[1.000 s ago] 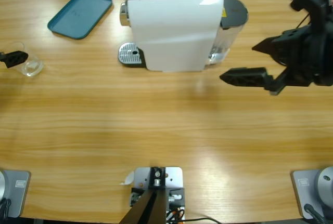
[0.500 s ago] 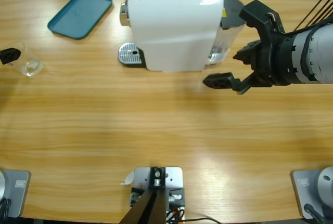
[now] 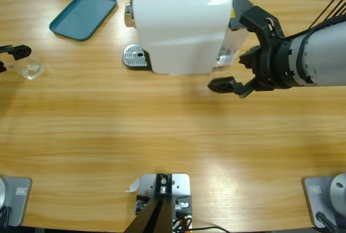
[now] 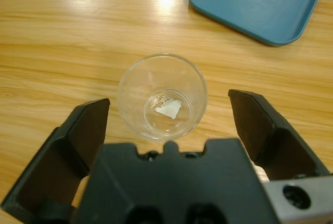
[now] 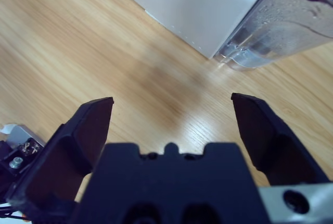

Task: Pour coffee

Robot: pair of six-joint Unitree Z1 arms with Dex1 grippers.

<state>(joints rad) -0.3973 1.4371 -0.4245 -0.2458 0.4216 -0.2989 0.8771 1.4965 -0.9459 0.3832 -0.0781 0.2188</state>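
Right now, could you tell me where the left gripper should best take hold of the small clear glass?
Probably across its side wall: the clear glass stands upright with its round mouth up, already between the left gripper's open jaws. Closing from both sides should grip it.

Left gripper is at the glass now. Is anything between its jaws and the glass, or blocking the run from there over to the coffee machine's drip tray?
Nothing visible. The left gripper is open with the glass just ahead of its jaws, bare wood between. The table from the glass to the drip tray is bare; the teal tray lies off that line.

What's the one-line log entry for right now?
left end effector: open around glass | right end effector: open, beside coffee machine | coffee: none visible
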